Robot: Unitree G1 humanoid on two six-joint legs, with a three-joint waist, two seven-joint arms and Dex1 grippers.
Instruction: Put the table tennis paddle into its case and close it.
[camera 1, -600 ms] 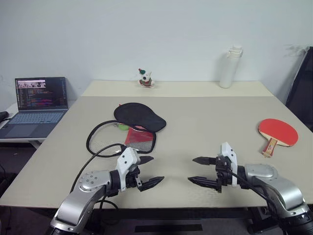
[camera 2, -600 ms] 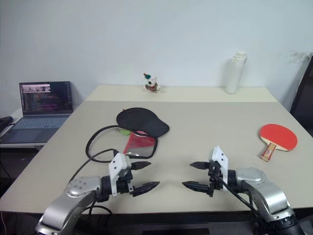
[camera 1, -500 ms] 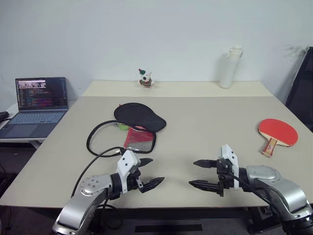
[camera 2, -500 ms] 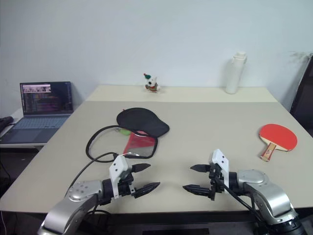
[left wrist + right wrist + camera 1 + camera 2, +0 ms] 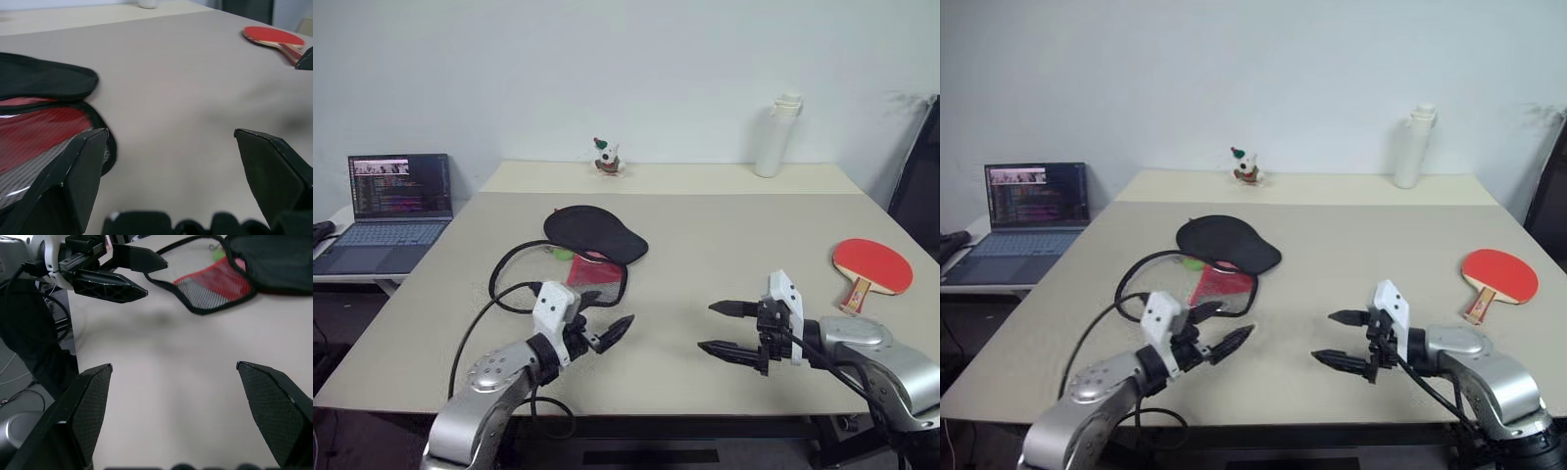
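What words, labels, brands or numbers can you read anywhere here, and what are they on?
None can be read.
Laptop screen: lines of text, too small to read.
Case: no logo or lettering in view.
Paddle, bottle, figurine: no visible markings.

Both arms are showing rounded silver-grey metal shells with small screws, each ending in a white block and a black gripper, left gripper and right gripper, with two tapered, pointed fingers, black cables looping alongside.
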